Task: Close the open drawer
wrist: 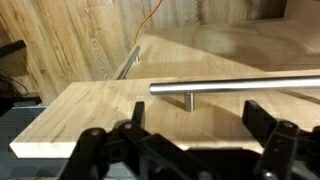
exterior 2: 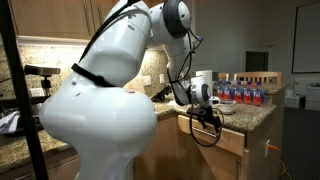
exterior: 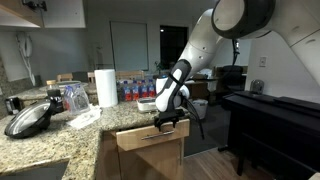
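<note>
Fingers: I see them [wrist: 105, 152] dark along the bottom of my wrist view, spread wide and holding nothing.
Handle: the silver bar [wrist: 240, 85] runs level across the view just beyond the fingers, standing off the wood on a short post. I cannot tell whether the fingers touch it.
Drawer: it [exterior: 150, 135] stands open, pulled out from under the table edge, with its light wood front facing the room. In both exterior views my fingers hang right at the top of that front [exterior 2: 235, 143]. I cannot see inside it.
Door: a taller panel of the same wood [wrist: 60, 50] stands behind the drawer front in the wrist view, with its own bar [wrist: 128, 62] set at an angle.
Arm: the white arm [exterior: 200, 50] reaches down to the drawer from above. In an exterior view its bulk [exterior 2: 100, 110] fills the foreground.
Table: the granite top [exterior: 60, 140] carries a paper towel roll [exterior: 105, 87], a dark round pan [exterior: 30, 120] and a row of bottles [exterior: 135, 90] well behind the drawer.
</note>
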